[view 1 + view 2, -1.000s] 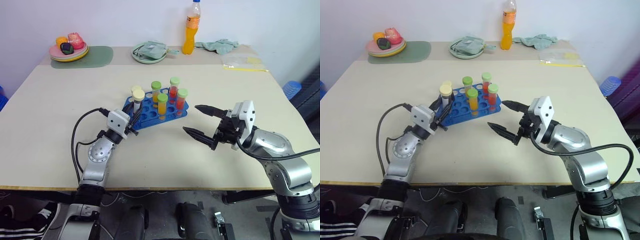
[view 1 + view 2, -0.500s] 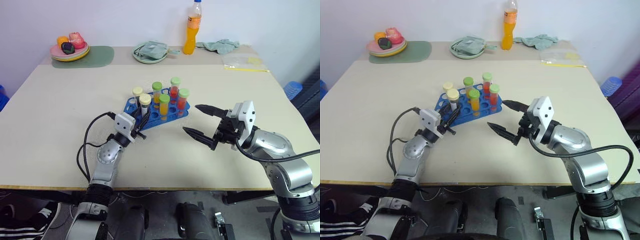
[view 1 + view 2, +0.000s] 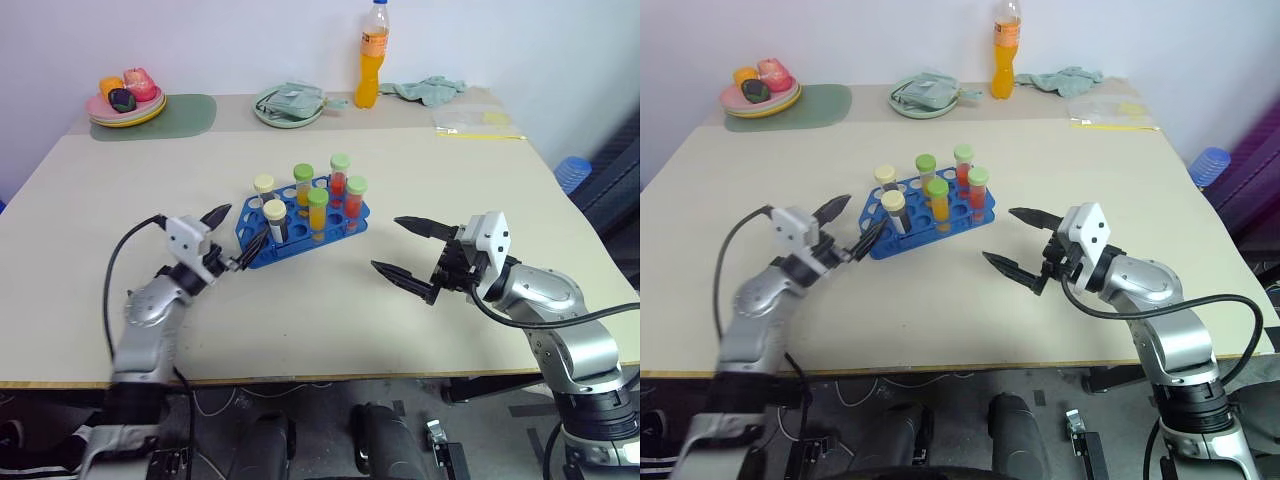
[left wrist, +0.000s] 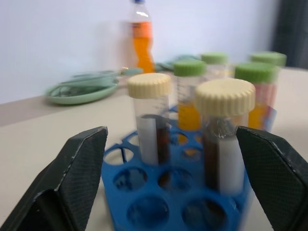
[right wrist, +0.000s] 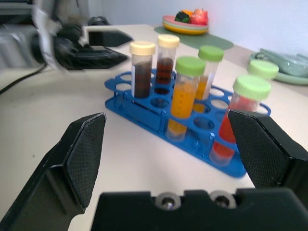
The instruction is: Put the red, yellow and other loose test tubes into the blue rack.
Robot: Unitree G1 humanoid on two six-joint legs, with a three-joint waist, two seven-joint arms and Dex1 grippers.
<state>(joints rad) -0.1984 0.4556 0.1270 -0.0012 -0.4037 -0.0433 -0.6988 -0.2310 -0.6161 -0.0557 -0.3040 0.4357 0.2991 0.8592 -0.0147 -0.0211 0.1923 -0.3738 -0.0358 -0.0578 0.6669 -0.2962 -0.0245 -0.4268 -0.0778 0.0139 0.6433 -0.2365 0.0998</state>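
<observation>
Left end effector (image 3: 232, 238): fingers now spread, drawn back off the cream-capped tube (image 3: 274, 220), apparently clear.
Right end effector (image 3: 410, 252): spread, empty.
Blue rack (image 3: 348, 214): mid-counter (image 3: 500, 180), glossy plastic, round holes, six upright tubes.

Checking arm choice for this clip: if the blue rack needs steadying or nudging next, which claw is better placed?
Left, probably. The left claw is open right beside the near-left end of the blue rack. The right claw is open too, but a stretch of bare table separates it from the rack.
</observation>
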